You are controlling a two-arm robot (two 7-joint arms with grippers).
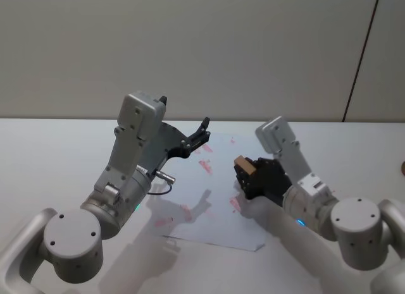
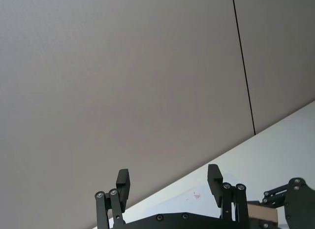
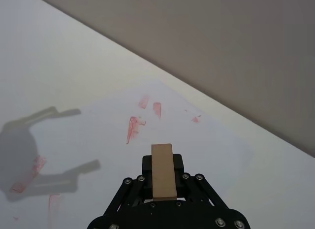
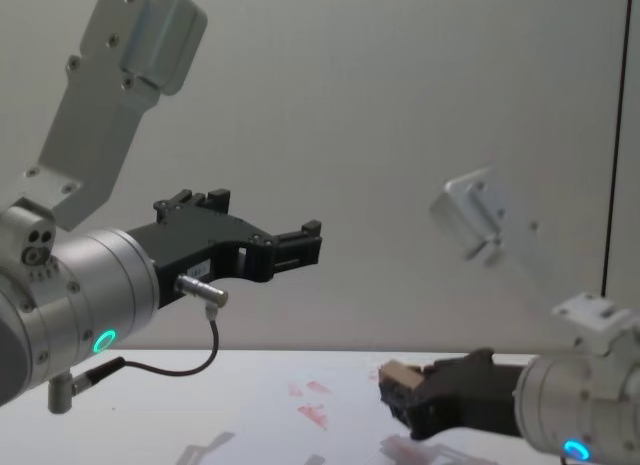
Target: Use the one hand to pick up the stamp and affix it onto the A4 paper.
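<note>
The stamp [image 1: 243, 165], a small light-brown wooden block, is held above the right part of the A4 paper [image 1: 196, 208]. My right gripper [image 1: 242, 172] is shut on the stamp [image 3: 163, 171], which sticks out past the black fingers; from the chest it shows low at the right [image 4: 397, 375]. The white sheet [image 3: 187, 135] lies flat on the table and carries several red ink smudges [image 3: 133, 128]. My left gripper [image 1: 204, 133] hangs open and empty, raised over the sheet's far left part, its two fingers [image 2: 123, 183] spread apart.
The table [image 1: 50, 155] is a plain white surface running to a grey wall behind. Shadows of both arms fall on the sheet. A brown object edge [image 1: 402, 165] sits at the far right of the table.
</note>
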